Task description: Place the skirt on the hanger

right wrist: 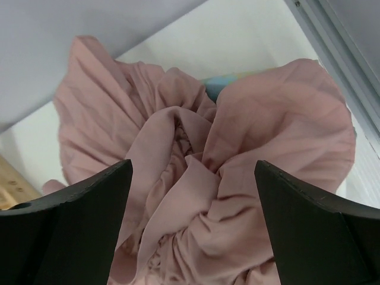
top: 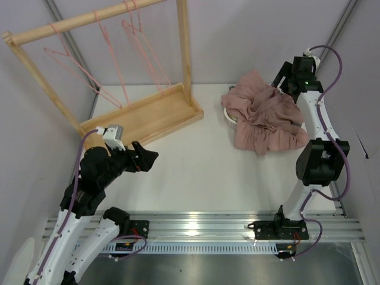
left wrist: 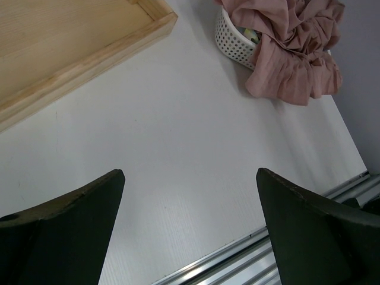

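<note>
The dusty-pink pleated skirt (top: 264, 116) lies crumpled over a white perforated basket (top: 229, 119) at the back right; it also shows in the left wrist view (left wrist: 291, 53) and fills the right wrist view (right wrist: 202, 196). Several thin pink hangers (top: 133, 27) hang from the wooden rack at the back left. My right gripper (right wrist: 193, 172) is open, hovering just above the skirt's bunched folds, holding nothing. My left gripper (left wrist: 190, 178) is open and empty over the bare table near the rack's tray; in the top view the left gripper (top: 148, 159) is at the front left.
The wooden rack (top: 145, 116) with its tray base stands at the back left. A bit of blue-grey cloth (right wrist: 217, 89) peeks from under the skirt in the basket. The metal rail (top: 202, 228) runs along the near edge. Grey walls enclose the back and sides.
</note>
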{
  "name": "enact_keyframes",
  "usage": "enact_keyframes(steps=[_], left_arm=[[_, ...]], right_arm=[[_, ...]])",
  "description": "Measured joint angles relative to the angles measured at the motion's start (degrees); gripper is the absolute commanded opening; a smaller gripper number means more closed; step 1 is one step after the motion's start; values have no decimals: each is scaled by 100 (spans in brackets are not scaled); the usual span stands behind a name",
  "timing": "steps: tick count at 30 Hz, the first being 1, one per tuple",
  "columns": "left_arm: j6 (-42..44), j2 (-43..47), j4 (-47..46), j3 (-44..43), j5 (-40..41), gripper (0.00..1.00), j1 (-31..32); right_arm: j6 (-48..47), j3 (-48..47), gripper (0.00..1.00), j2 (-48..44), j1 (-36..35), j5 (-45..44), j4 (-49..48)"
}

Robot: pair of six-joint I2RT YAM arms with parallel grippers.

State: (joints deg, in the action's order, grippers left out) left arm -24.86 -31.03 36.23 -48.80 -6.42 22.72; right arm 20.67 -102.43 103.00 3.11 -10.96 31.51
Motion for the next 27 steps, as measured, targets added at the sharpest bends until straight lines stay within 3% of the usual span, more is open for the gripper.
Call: enact_keyframes(steps=[9, 20, 23, 24, 27], left_arm=[[-61, -4, -199, 332, 13, 99, 0], [-57, -389, -485, 334, -33, 99, 0], [-59, -402, -531, 339, -48, 99, 0], [-59, -402, -540, 341, -50, 99, 0], [-59, -378, -577, 350, -85, 99, 0]], right_arm=[[-295, -168, 58, 804, -15, -90, 142], [-385, 15, 59, 824, -44, -146, 157], [-483, 131, 22, 824, -79, -164, 160], [-520, 149, 3, 824, -96, -168, 168], [-542, 149, 0, 820, -133, -184, 190]])
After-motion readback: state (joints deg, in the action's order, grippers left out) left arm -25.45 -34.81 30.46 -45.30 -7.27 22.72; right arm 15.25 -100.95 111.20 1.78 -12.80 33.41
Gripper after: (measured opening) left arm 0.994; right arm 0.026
